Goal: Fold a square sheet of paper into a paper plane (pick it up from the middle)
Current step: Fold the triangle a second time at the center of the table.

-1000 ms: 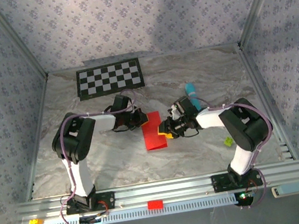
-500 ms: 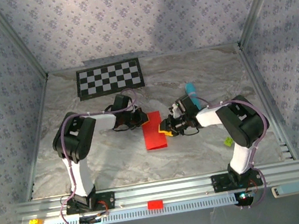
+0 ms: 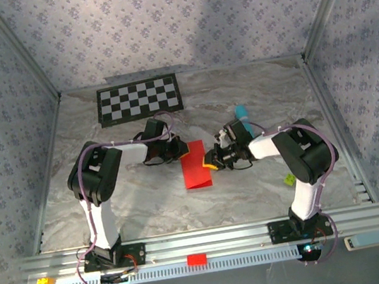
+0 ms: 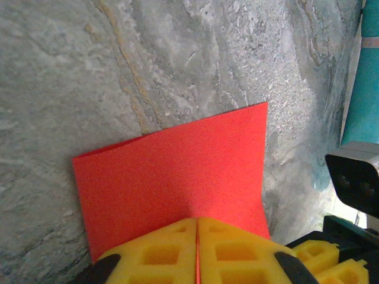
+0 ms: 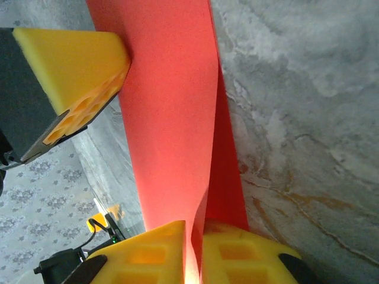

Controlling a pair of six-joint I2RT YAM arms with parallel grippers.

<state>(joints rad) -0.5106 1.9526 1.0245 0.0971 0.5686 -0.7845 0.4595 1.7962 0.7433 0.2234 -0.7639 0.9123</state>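
Sheet of paper (image 3: 196, 172), thin, matte, bright red, lies folded on the veined marble tabletop (image 3: 148, 198) between both fingertip pairs. The left gripper (image 4: 196, 222) pinches its edge. The right wrist view shows the right gripper (image 5: 192, 228) clamping 1 lifted layer, fingers narrower than 1 second earlier.

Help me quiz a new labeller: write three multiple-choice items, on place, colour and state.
1. The thin bright red paper sheet lies on the marbled grey table: A far left; B mid-table; C near edge.
2. Fingers of the left gripper are: A yellow; B blue; C white.
3. The right gripper is: A wide open; B shut on the paper; C shut empty.
B, central in the top view; A, yellow in its wrist view; B, paper pinched between its fingers.
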